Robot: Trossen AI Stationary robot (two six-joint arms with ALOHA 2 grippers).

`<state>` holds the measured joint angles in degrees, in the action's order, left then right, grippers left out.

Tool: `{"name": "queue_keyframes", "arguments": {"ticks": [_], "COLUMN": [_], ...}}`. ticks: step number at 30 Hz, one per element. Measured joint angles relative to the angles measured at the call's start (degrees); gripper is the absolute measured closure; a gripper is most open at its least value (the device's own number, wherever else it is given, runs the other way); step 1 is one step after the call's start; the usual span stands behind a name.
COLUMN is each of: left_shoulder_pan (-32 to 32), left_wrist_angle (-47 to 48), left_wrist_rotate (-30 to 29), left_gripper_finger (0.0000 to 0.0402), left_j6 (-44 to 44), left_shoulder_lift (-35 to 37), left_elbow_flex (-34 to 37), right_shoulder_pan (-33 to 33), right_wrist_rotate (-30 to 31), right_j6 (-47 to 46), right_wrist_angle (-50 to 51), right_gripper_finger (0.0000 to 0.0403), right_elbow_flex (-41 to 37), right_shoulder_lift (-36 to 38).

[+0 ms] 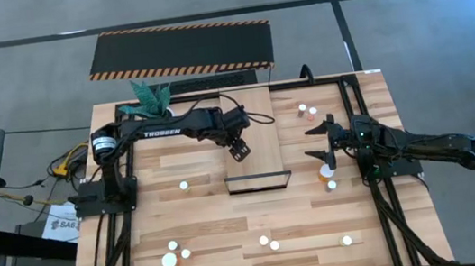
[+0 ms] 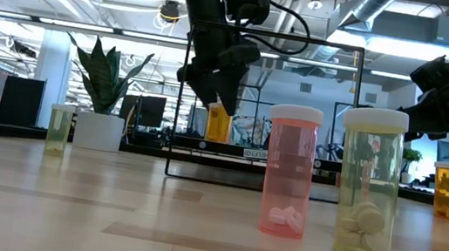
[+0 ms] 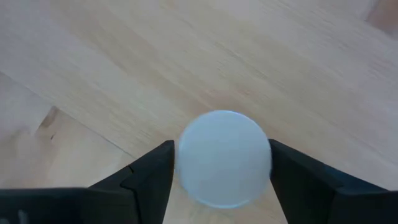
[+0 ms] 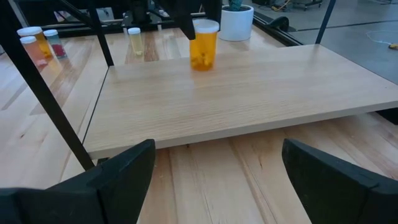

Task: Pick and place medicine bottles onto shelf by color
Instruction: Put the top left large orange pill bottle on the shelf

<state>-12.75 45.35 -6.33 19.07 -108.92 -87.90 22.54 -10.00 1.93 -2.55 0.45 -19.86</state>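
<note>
Left end effector (image 1: 240, 148) hangs over the long pale smooth wood shelf (image 1: 258, 117), with an orange, white-capped round medicine bottle (image 4: 204, 44) between its two dark fingers (image 3: 147, 176). In the left wrist view the white cap fills the space between the fingers, with only a sliver of room showing on either side, so I cannot tell whether they grip it or have just let go. The right wrist view shows the bottle standing upright on the board, toward the end nearer the white pot with a green plant (image 1: 152, 97).

My judgement of the risk: if the fingers lift away before they are well clear of the cap, one pad could drag the bottle and tip it, and a round bottle on a smooth board would roll off onto the plank worktop (image 1: 204, 228). A sideways pull-out would do the same.

That left arm reaches from its base at the worktop's left edge across to the shelf, wrist bent to point down at a tilt.

Right end effector (image 1: 320, 141) waits with its fingers spread wide and nothing in them, just beside the shelf's right edge, facing across the board. Its arm stretches in low from the right. Another orange bottle (image 1: 325, 173) stands close by it, and a careless swing could knock that one. Other small bottles, pink (image 2: 288, 171) and yellowish (image 2: 368, 184) among them, stand scattered on the worktop.
</note>
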Motion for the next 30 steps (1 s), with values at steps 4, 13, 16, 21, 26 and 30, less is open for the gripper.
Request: {"name": "queue_keyframes", "arguments": {"ticks": [4,13,16,21,26,30], "left_shoulder_pan": [-0.04,-0.13,-0.35,-1.10,-1.16,-1.16], "left_wrist_angle": [-0.03,-2.70,-2.30,-1.83,-0.79,0.96], "left_wrist_rotate": [-0.11,-0.33,-0.25,1.32,1.10,0.86], "left_gripper_finger": [0.0150,0.0112,0.0091,0.0054,0.0036,0.0034], "left_j6": [0.02,-0.80,-1.57,-4.62,-7.36,-8.81], "left_shoulder_lift": [0.02,0.04,0.04,1.33,4.28,7.11], "left_elbow_flex": [0.00,0.00,0.00,0.04,0.04,0.50], "right_shoulder_pan": [-0.01,0.00,-0.01,0.00,-0.01,0.00], "right_wrist_rotate": [0.00,0.00,0.00,0.00,0.00,0.00], "right_j6": [0.00,0.00,0.00,0.00,0.00,0.00], "right_wrist_angle": [0.00,0.00,0.00,-0.02,-0.02,-0.02], "right_gripper_finger": [0.0029,0.0029,0.0029,0.0029,0.0029,0.0029], "right_elbow_flex": [0.00,0.00,0.00,0.00,0.00,0.00], "right_shoulder_lift": [0.00,0.00,0.00,-0.02,-0.02,-0.01]}}
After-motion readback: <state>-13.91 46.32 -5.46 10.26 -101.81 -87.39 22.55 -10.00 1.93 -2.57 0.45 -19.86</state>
